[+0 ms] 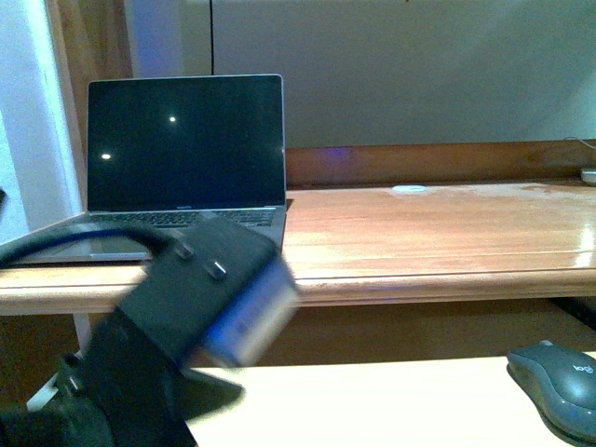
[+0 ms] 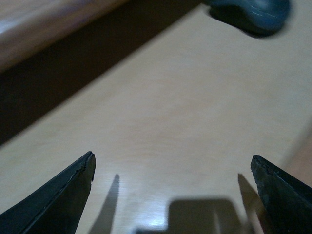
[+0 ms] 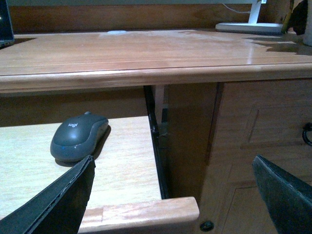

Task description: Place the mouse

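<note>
The dark grey mouse (image 1: 559, 384) lies on the pale pull-out shelf (image 1: 391, 405) below the desk top, at the right. It also shows in the left wrist view (image 2: 253, 12) and in the right wrist view (image 3: 78, 137). My left arm shows blurred at the lower left of the front view; its gripper (image 2: 173, 168) is open and empty above the bare shelf, some way from the mouse. My right gripper (image 3: 173, 170) is open and empty in front of the shelf's front corner, to the right of the mouse.
An open laptop (image 1: 182, 158) with a dark screen stands on the wooden desk top (image 1: 438, 233) at the left. A small flat white disc (image 1: 410, 189) lies at the back of the desk. A white stand base (image 3: 248, 27) is at the far right. A cabinet panel (image 3: 253, 126) stands right of the shelf.
</note>
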Controlling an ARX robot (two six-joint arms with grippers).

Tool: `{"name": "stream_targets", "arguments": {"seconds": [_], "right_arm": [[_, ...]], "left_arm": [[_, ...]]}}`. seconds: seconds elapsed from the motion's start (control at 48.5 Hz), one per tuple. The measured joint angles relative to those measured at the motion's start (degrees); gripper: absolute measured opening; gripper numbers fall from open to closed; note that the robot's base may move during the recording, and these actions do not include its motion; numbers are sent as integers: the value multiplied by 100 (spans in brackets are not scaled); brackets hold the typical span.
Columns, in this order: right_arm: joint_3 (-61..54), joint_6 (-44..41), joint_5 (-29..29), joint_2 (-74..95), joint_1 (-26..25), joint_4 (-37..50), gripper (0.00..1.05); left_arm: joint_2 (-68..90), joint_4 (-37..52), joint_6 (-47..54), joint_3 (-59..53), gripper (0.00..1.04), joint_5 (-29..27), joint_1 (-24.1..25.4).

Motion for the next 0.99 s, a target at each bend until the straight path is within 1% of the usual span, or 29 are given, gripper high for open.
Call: {"name": "stream_targets", "arguments": {"seconds": [0.062, 0.144, 0.186, 0.371, 0.474, 0.557, 0.804, 0.846, 0.866, 0.887, 0.908, 0.969, 0.99], "right_arm": [[0, 0, 0, 0, 0, 0, 97], [0, 0, 2, 0, 0, 0, 97], [0, 0, -2, -2, 0, 0, 97], [0, 0, 0, 0, 0, 0, 97], [0, 0, 0, -2, 0, 0, 97], [0, 0, -2, 0, 0, 0, 97], [0, 0, 0, 0, 0, 0, 97], [0, 0, 0, 0, 0, 0, 97], [0, 2, 0, 0, 0, 0, 97], [0, 0, -2, 0, 0, 0, 97], [0, 2, -2, 0, 0, 0, 97], [0, 2, -2, 0, 0, 0, 97], [0, 2, 0, 0, 0, 0, 97]], "left_arm": [[0, 83, -79, 111, 97, -142, 251], [-85, 168, -369, 275, 97, -149, 643], [-181, 177, -520, 306, 97, -116, 754], [-697, 85, -1001, 358, 97, 52, 940], [-997, 107, -1327, 361, 97, -173, 1084], [-1294, 199, -1572, 361, 97, -619, 1182], [-2284, 157, -1650, 87, 97, -2142, 1213], [-2573, 111, -1663, -52, 97, -2514, 1209], [-2761, 116, -1648, -151, 97, -2734, 1196], [-2802, 116, -1646, -173, 97, -2778, 1191], [-3097, 101, -1641, -326, 97, -3075, 1145], [-3633, -92, -1598, -544, 97, -3451, 997], [-3877, -238, -1558, -614, 96, -3499, 942]]}}
